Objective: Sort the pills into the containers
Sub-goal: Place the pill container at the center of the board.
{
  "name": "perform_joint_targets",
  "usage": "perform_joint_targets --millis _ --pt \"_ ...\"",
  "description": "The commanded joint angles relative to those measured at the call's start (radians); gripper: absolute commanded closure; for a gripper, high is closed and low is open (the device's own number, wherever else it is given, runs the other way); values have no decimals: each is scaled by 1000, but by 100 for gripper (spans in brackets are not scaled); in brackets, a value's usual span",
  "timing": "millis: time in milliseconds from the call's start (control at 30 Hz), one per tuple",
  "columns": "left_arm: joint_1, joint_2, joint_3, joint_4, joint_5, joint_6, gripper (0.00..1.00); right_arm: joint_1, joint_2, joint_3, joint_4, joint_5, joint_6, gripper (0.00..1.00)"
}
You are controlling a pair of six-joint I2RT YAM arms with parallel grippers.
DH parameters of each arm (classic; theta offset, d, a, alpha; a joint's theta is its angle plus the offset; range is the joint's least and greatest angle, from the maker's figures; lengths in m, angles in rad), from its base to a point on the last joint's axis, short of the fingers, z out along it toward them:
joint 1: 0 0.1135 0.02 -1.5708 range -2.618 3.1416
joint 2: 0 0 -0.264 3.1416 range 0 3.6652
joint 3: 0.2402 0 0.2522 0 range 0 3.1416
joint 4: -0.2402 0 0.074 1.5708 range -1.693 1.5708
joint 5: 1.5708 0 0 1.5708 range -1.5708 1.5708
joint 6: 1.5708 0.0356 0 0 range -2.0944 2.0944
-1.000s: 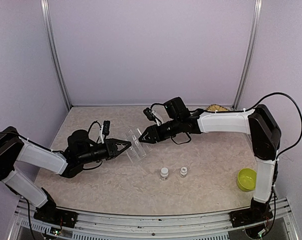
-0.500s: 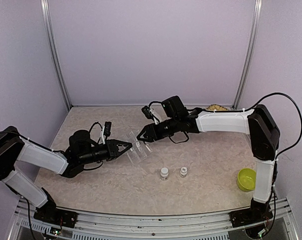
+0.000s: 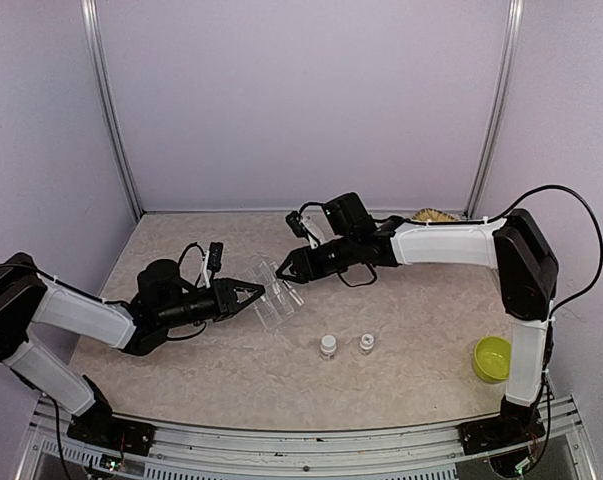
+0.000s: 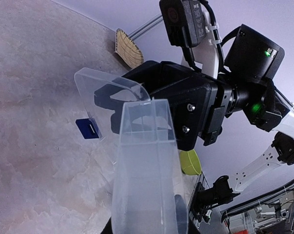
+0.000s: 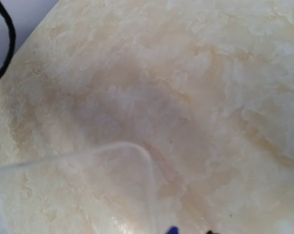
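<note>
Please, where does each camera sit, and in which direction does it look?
Top external: high behind the robot, looking down at the table; both arms show.
Left wrist: low, looking along the clear box toward the right gripper; almost nothing of its own arm shows.
Right wrist: looking down at the table and the box's rounded corner; only a black cable shows.
Shared: top and left wrist both show the green bowl.

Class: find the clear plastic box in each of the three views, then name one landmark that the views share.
Top external: the clear box sits mid-table, slightly left of centre.
Left wrist: the clear box fills the lower centre, close to the lens.
Right wrist: only a rounded corner of the clear box shows, lower left.
Shared landmark: the marbled beige table surface.
</note>
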Motion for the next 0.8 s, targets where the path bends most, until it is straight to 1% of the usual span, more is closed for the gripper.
perform_joint_targets --millis 0,333,600,767 --pt "-13 -42 20 107 25 32 79 5 37 -27 -9 -6 -2 49" --pt "-13 -41 13 130 23 30 79 7 55 -31 -13 -34 -17 50" --pt "2 -34 12 98 -18 16 79 -23 11 -41 -17 -29 -18 47" --pt "11 -46 -1 61 -60 20 79 -46 -24 -14 -60 -34 -40 44"
